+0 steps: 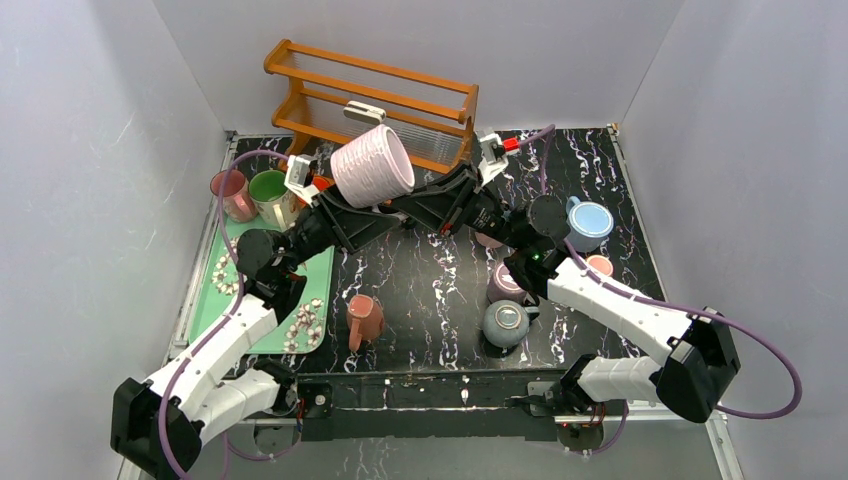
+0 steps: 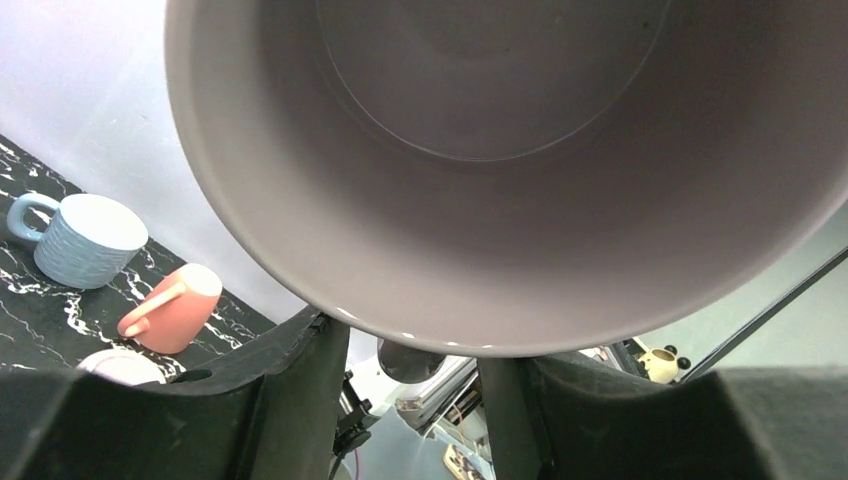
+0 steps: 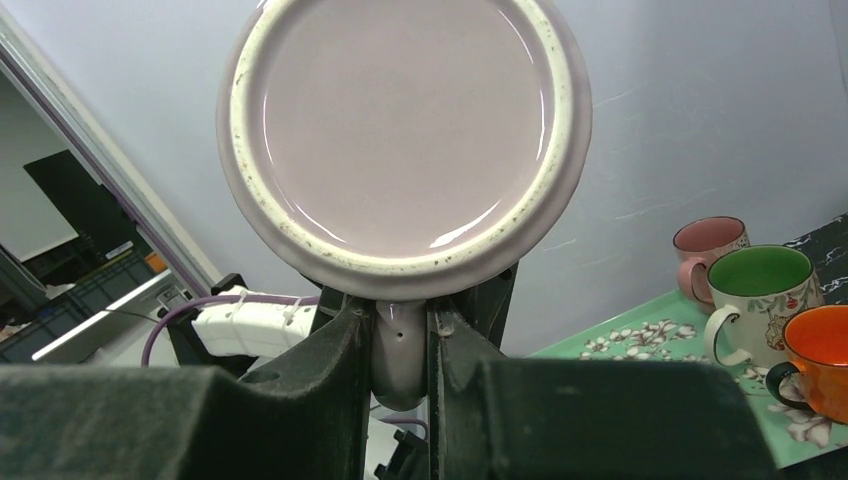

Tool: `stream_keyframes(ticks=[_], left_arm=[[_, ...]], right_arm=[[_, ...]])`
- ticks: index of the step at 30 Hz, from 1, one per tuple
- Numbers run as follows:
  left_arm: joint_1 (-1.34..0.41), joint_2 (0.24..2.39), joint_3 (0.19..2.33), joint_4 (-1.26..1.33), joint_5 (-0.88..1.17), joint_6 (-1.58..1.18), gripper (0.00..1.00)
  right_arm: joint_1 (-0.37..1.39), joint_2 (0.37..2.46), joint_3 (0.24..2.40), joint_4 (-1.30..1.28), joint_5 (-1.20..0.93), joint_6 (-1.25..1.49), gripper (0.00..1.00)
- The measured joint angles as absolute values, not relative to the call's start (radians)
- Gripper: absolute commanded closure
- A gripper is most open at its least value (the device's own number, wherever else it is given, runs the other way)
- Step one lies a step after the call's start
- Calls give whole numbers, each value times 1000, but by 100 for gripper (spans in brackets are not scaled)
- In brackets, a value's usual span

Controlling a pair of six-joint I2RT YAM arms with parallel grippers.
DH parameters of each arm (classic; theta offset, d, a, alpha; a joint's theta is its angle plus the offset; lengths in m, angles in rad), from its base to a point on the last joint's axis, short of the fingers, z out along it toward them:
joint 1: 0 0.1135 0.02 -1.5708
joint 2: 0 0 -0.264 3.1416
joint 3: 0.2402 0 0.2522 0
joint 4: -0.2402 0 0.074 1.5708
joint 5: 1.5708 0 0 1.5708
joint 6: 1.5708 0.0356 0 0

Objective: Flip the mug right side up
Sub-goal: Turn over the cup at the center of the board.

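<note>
Pale pink ribbed mug (image 1: 372, 166) aloft, on its side

Bright, even light, soft glare on the mug (image 3: 405, 130) base, wrist foregrounds perhaps slightly blurred

Two white-and-black arms with purple cables.
The left arm (image 1: 215, 345) and right arm (image 1: 620, 305) have white shell links with black joints. A purple cable (image 1: 775, 365) loops along each. The wrist camera (image 1: 490, 153) is white with a red plug, and the fingers (image 3: 300, 400) are matte black.
</note>
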State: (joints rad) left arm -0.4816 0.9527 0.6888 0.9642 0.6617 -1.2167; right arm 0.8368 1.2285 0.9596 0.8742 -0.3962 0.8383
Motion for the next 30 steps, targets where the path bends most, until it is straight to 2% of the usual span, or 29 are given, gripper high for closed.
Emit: stream_keyframes(ticks=[7,10,14,18,22,27,30], left_arm=[[-498,954,689,1017,625,-1229,74],[-505,959,688,1025,607,-1242,71],[-508,966,687,1029,592,-1256,61],[-510,973,687,1050,579,-1270,61],[-515,989,687,1061,564,-1273,76],[-515,998,687,1063,554,-1237,99],[-518,999,686,1061,548,-1218,100]], right_arm=[[837,1233,951,923,-393,871,99],[838,1231,942,948,-390,872,99],[837,1229,931,956,-379,868,99],[837,1230,921,961,-373,865,99],[833,1230,918,961,-368,865,99],[833,1224,918,953,-357,866,98],[833,1217,915,939,-346,864,91]])
